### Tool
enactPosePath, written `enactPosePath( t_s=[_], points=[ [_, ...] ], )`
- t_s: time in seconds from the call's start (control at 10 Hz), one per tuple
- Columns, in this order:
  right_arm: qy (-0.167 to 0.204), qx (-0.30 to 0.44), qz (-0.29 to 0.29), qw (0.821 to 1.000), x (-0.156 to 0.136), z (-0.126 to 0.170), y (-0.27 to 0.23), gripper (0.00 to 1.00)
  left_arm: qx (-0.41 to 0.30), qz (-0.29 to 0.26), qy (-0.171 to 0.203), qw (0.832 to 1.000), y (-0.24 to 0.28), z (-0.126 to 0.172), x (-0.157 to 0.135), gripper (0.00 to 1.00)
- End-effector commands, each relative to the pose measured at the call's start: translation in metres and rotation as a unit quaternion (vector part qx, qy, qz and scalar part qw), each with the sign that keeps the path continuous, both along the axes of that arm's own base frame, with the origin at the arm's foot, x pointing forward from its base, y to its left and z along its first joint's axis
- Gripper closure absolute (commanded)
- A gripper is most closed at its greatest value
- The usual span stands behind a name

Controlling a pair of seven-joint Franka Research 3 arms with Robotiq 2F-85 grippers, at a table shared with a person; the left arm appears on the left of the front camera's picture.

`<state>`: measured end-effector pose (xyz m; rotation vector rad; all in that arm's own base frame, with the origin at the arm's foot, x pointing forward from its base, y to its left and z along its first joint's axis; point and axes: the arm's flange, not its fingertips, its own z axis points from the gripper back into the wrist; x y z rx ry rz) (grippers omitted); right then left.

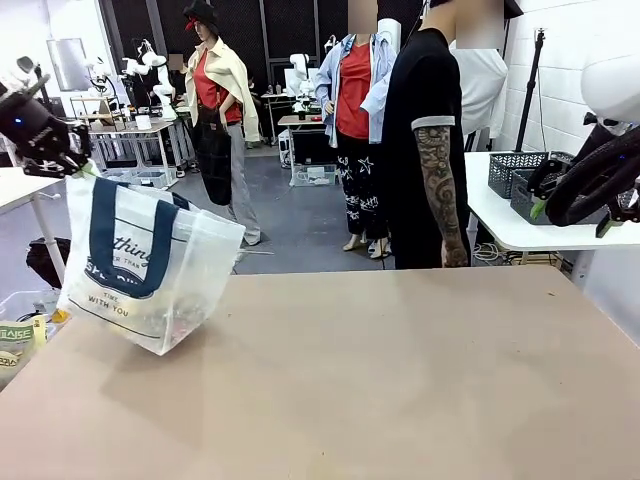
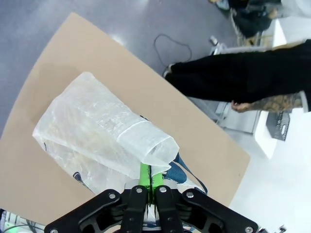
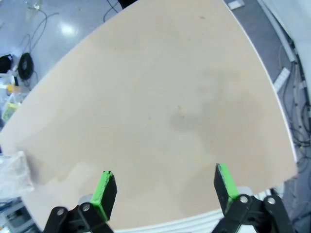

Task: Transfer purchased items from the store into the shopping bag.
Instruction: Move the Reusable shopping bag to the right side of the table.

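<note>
Now the left end effector (image 2: 147, 187) is pinching the shopping bag (image 1: 150, 265) by its top edge, holding it tilted at the surface's (image 1: 400, 380) left end, its lowest corner apparently touching. The right end effector (image 3: 165, 187) is hovering with jaws apart. The bag is being set down there.

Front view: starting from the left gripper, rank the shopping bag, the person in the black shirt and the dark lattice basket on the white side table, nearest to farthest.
1. The translucent white plastic shopping bag with navy handles: pinched in the left gripper at far left.
2. The person in the black shirt: standing across the table, right of centre.
3. The dark grey lattice plastic basket: on the white side table, far right.
</note>
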<state>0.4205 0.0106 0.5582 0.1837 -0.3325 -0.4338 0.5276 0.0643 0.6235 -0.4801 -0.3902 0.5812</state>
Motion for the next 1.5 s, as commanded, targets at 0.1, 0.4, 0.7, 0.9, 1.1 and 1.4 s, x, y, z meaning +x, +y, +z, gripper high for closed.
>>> enactPosePath(
  t_s=[0.1,0.4,0.7,0.9,1.1,1.4],
  points=[
    [-0.004,-0.004,0.005,1.0,0.0,-0.001,0.0,0.0,-0.026,0.003,-0.04,0.999,0.028,-0.002,-0.007,1.0],
    [-0.004,-0.004,0.005,1.0,0.0,-0.001,0.0,0.0,-0.015,0.002,-0.03,0.999,0.033,-0.01,0.008,0.6],
    [-0.004,-0.004,0.005,1.0,0.0,-0.001,0.0,0.0,0.014,0.005,-0.074,0.997,0.015,0.005,-0.007,0.0],
    [-0.004,-0.004,0.005,1.0,0.0,-0.001,0.0,0.0,0.066,-0.017,-0.099,0.993,-0.029,0.021,-0.014,0.0],
    [-0.004,-0.004,0.005,1.0,0.0,-0.001,0.0,0.0,0.145,-0.064,-0.108,0.981,-0.128,0.027,-0.009,0.0],
    [-0.004,-0.004,0.005,1.0,0.0,-0.001,0.0,0.0,0.268,-0.218,-0.038,0.938,-0.274,-0.014,0.039,0.0]
  ],
)
